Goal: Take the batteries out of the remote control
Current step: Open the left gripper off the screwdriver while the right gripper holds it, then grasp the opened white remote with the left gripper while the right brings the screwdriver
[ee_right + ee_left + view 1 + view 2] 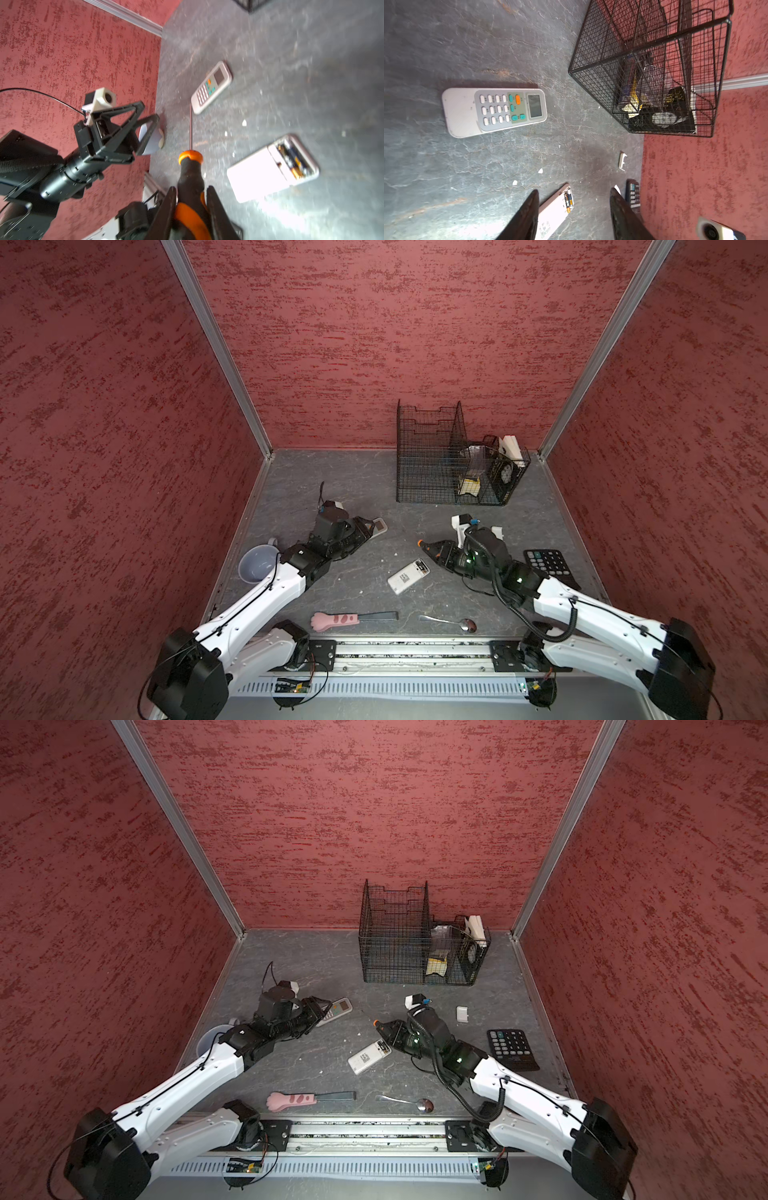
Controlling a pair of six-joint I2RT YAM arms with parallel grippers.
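Cover (461,1014) was off, batteries (295,161) still sat in remote (408,576); right gripper (190,199) clamped screwdriver (190,166) at remote's 3 o'clock, left gripper (574,216) half-open w/ nothing held.

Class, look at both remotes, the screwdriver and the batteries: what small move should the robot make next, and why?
Probably bring the screwdriver, held by the right gripper, tip down to the batteries and pry one up. The face-down remote lies with its bay uncovered and the batteries still inside; the left gripper is open and empty.
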